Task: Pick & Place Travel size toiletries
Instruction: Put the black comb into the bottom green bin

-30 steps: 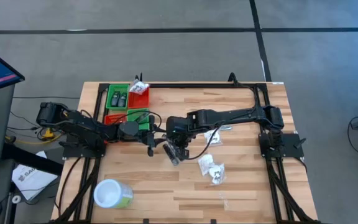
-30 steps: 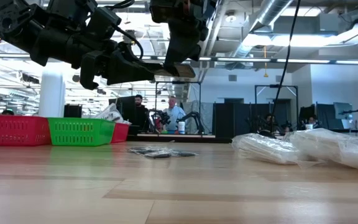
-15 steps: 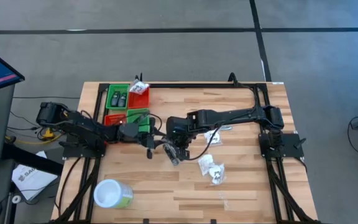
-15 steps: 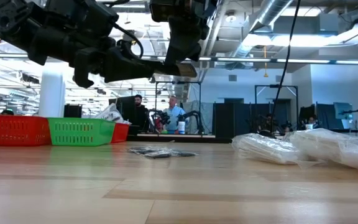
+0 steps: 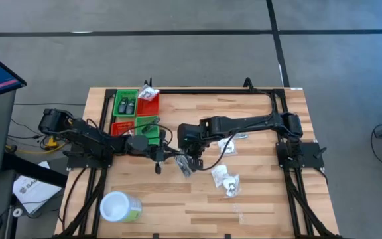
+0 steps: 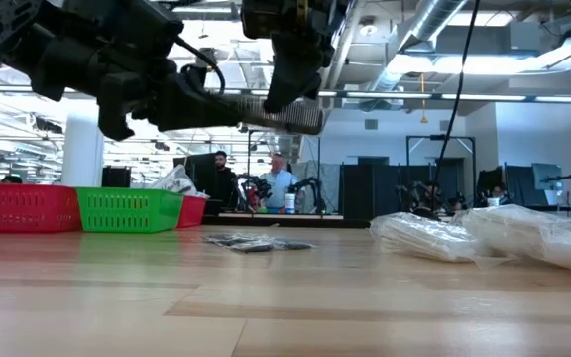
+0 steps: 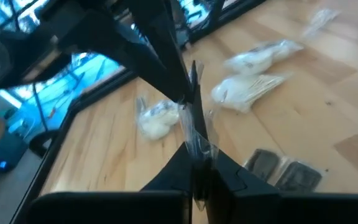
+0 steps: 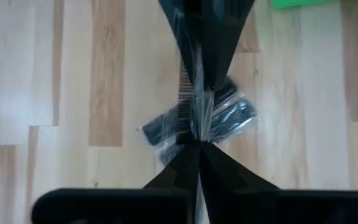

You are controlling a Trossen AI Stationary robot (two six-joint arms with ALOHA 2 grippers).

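Note:
A slim, clear-wrapped dark comb hangs in the air above mid-table. Both grippers are shut on it: my left gripper reaches in from the table's left, and my right gripper comes down from above. Below them, dark wrapped toiletries lie flat on the wood. White crinkly packets lie on the table right of the grippers. My left gripper pinches one end of the comb's crinkly wrapper between its two fingers, coming in roughly level from the table's left. The comb is clear of the table. My right gripper pinches the wrapper between its two fingers from above, pointing down. The comb stretches between the two grippers, well above the wood.
Green bins and red bins stand at the far left, some holding items. A white-lidded green tub sits near the front left. A black frame runs along the far and right sides. People stand in the room behind.
My left gripper has shut on the comb that my right gripper holds above mid-table. The comb's end now shows level between the left fingers. My right gripper has kept its place and hold.

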